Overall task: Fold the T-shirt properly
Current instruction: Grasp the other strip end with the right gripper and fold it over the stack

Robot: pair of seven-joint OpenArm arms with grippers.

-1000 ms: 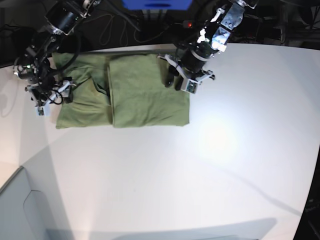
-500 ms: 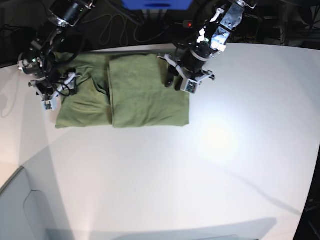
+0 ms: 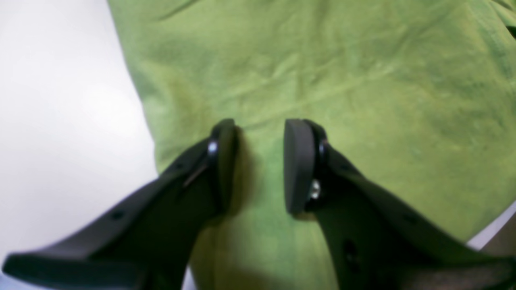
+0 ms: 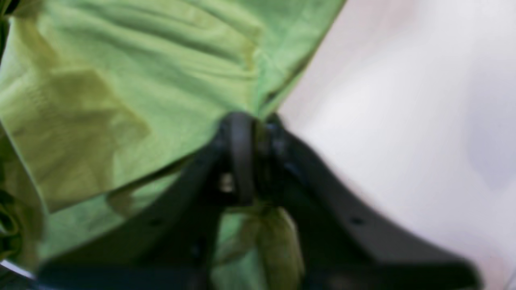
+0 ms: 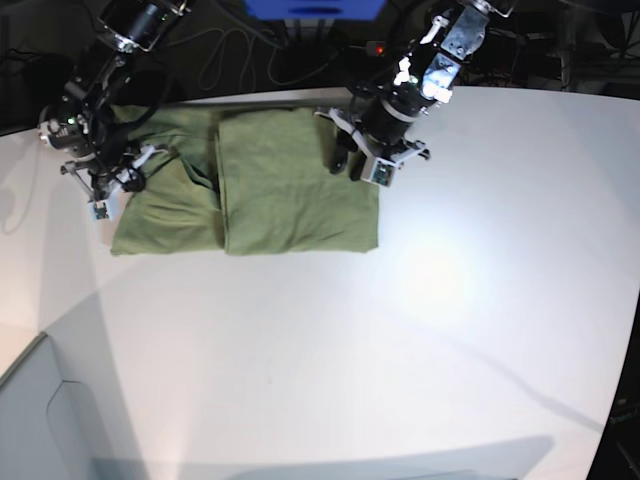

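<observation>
T-shirt (image 5: 250, 185) is laid flat on the white bench (image 5: 420, 320), partly folded: one side is doubled over the middle, the other side is not yet turned in. That unfolded edge is pinched in the right pincer (image 4: 252, 133), jaws closed on the cloth right at the shirt's outer border, likely so the flap can be lifted across. Left pincer (image 3: 258, 161) is held half open above the folded part near its opposite edge, nothing gripped
</observation>
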